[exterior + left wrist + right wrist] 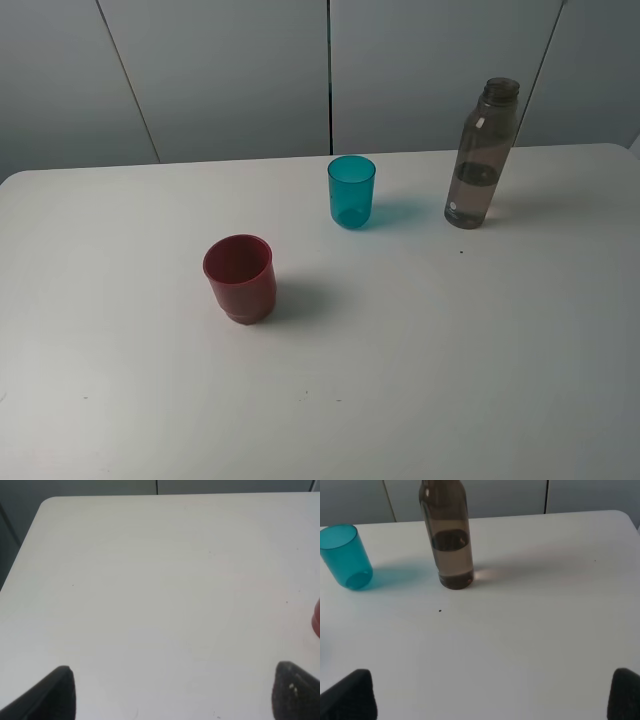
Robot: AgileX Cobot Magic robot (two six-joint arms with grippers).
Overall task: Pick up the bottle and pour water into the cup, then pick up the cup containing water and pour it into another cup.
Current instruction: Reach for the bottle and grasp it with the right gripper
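The smoky grey-brown bottle stands upright at the back right of the white table, part-filled with water. To its left stands the teal cup, upright. The wider dark red cup stands nearer the front left. No arm shows in the high view. My right gripper is open over bare table, well short of the bottle and the teal cup. Over bare table too, my left gripper is open, with a sliver of the red cup at the frame's edge.
Grey wall panels rise behind the table's far edge. The table's rounded far left corner shows in the left wrist view, with grey wall panels beyond it. A small dark speck lies on the table in front of the bottle.
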